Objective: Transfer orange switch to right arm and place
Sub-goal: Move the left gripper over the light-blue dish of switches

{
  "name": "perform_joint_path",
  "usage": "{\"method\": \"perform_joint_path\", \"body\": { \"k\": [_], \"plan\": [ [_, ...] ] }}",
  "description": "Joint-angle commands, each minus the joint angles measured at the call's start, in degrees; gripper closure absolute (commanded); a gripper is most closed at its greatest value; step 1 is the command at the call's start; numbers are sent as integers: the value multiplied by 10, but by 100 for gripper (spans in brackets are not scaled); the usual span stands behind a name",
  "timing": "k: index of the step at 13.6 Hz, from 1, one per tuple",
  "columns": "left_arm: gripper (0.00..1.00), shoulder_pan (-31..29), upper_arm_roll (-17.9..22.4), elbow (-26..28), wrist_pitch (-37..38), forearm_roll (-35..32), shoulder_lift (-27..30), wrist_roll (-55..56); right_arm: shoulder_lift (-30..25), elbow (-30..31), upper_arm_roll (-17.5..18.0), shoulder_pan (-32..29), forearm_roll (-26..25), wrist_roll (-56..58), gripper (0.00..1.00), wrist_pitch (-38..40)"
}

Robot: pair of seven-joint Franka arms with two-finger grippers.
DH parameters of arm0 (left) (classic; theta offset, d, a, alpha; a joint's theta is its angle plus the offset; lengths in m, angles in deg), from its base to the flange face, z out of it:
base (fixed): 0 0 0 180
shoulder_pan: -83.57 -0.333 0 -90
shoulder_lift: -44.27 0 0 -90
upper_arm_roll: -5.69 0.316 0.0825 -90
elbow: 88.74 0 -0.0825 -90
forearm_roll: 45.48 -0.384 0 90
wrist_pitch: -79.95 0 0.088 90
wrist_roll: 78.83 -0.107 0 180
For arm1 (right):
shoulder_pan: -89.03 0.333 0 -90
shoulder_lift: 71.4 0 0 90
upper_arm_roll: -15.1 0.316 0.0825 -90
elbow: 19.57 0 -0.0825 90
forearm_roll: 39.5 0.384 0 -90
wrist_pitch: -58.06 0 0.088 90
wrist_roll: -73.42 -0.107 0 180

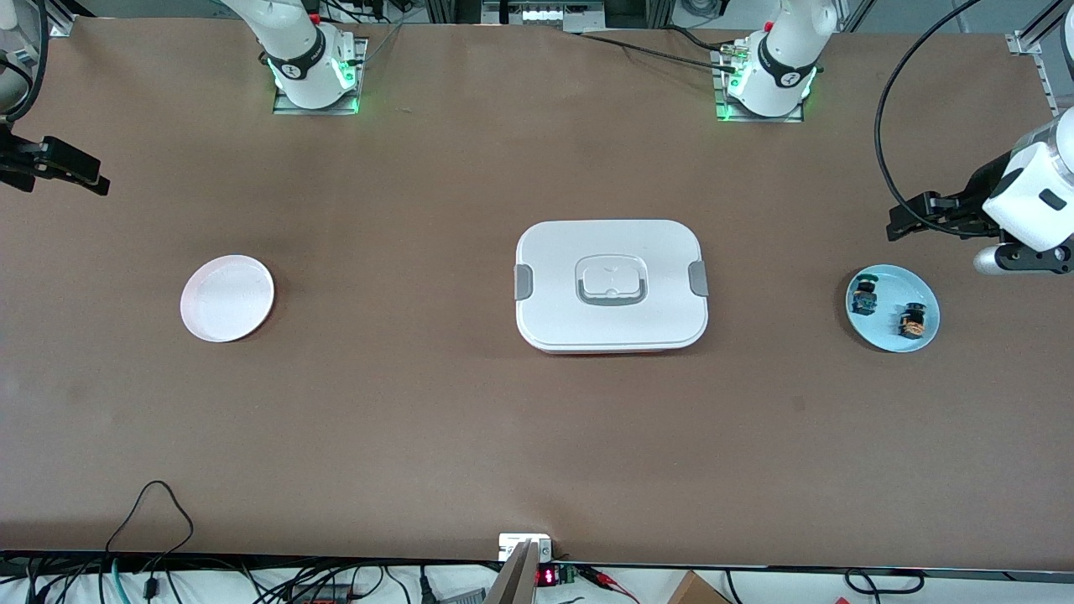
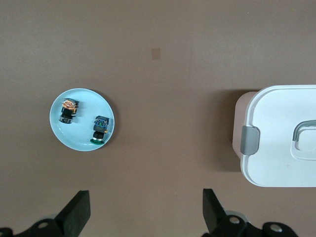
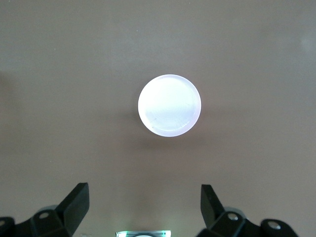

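Observation:
The orange switch point(image 1: 913, 322) point(image 2: 69, 109) lies on a light blue plate point(image 1: 892, 335) point(image 2: 79, 140) at the left arm's end of the table. Beside it on the same plate lies a similar blue-green switch point(image 1: 862, 298) point(image 2: 100, 127). My left gripper point(image 1: 910, 216) point(image 2: 144, 193) hangs open over the bare table close to that plate, with nothing between its fingers. My right gripper point(image 1: 88, 176) point(image 3: 143, 187) hangs open and empty over the right arm's end of the table. A white plate point(image 1: 227, 298) point(image 3: 169, 105) with nothing on it sits near the right gripper.
A white lidded box point(image 1: 611, 285) point(image 2: 281, 138) with grey clasps and a handle stands in the middle of the table between the two plates. Cables and a small device lie along the table edge nearest the front camera.

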Motion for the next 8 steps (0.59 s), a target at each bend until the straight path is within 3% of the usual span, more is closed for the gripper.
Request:
{"method": "perform_joint_path", "body": {
  "k": [1,4,6,8],
  "plan": [
    [0,1,-1,2,6,-10,2,0,0,-7,0,2,-4,2,0,2],
    [0,4,-2,-2,7,-15,2,2,0,-7,0,2,-3,2,0,2],
    [0,19,-11,-4,20,-72,0,2,0,-7,0,2,-3,2,0,2],
    [0,18,-12,1,21,-70,0,-3,0,-7,0,2,-3,2,0,2]
  ]
}}
